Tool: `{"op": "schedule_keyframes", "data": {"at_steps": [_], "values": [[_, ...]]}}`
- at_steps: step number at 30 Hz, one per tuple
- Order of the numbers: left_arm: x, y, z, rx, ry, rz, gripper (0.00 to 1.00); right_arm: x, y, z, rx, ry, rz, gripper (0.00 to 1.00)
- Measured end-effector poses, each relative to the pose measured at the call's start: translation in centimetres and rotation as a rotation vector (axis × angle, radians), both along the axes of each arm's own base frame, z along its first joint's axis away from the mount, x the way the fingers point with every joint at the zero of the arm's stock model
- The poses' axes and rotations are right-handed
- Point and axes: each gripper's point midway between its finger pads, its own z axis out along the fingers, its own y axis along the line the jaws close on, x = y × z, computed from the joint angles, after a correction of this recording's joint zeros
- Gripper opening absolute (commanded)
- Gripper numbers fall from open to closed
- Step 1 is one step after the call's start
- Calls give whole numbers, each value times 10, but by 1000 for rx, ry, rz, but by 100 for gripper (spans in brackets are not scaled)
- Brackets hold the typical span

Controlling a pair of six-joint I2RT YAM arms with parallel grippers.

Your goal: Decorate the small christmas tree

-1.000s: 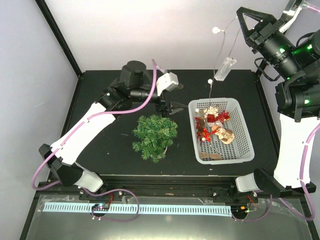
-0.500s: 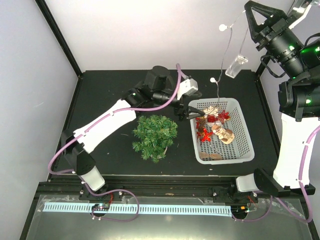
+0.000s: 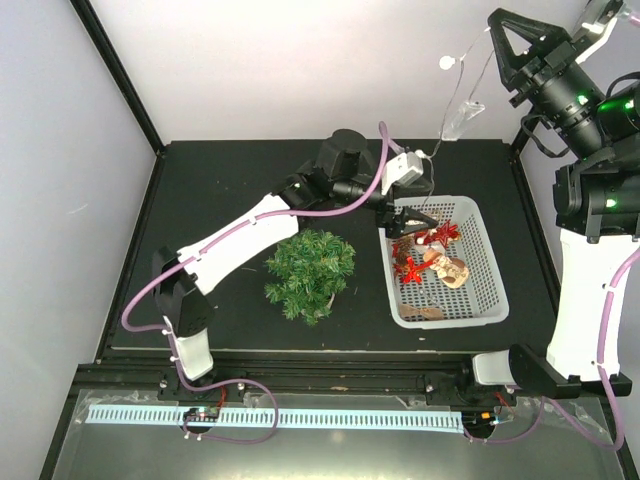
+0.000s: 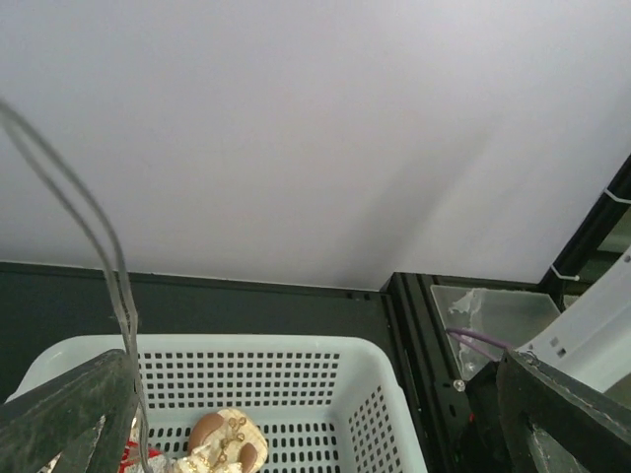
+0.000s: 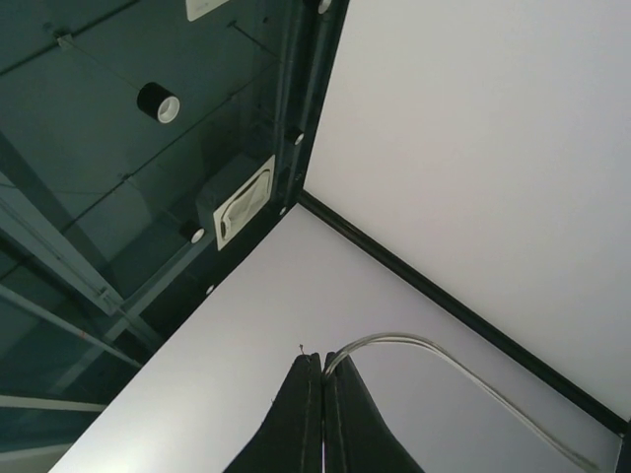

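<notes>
Black worktop (image 3: 200,200), left pincer (image 3: 415,222) spread wide above far corner of white basket (image 3: 480,300), small christmas tree (image 3: 310,272) near its left, pot mostly hidden by needles, right pincer (image 5: 322,360) raised, clamped on thin wire (image 5: 414,340), wire's end cut off.

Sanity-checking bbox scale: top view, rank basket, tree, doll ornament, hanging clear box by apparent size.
1. white mesh basket
2. small christmas tree
3. doll ornament and clear box: look similar; the box hangs raised, nearer the camera, so unranked.

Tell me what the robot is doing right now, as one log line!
left gripper: open, over white basket | right gripper: shut on light string, raised high | small christmas tree: no ornaments seen
</notes>
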Motion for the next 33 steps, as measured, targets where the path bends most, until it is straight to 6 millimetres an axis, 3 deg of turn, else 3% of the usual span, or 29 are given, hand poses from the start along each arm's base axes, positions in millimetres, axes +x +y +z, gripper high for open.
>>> {"op": "schedule_keyframes", "data": {"at_steps": [4, 8, 10, 13, 14, 17, 20, 22, 33], "values": [[4, -9, -6, 2, 10, 13, 97, 4, -1, -6, 6, 21, 5, 1], [8, -15, -16, 10, 27, 19, 74, 4, -1, -6, 7, 21, 11, 1], [10, -18, -20, 15, 39, 19, 69, 2, -2, -5, 9, 15, 13, 1], [10, -21, -25, 21, 45, 15, 80, 1, -3, -5, 16, 14, 16, 1], [10, -22, -26, 23, 47, 15, 79, 1, -3, -5, 18, 15, 18, 1], [11, -22, -26, 25, 45, 23, 59, -1, -3, -4, 19, 9, 24, 1], [13, -22, -27, 26, 37, 35, 14, -2, -2, -4, 22, 8, 31, 1], [14, -22, -26, 25, 31, 36, 4, -2, -2, -4, 25, 8, 35, 1], [7, -23, -20, 11, 22, 2, 2, 4, -1, -12, 37, 31, 49, 1]]}}
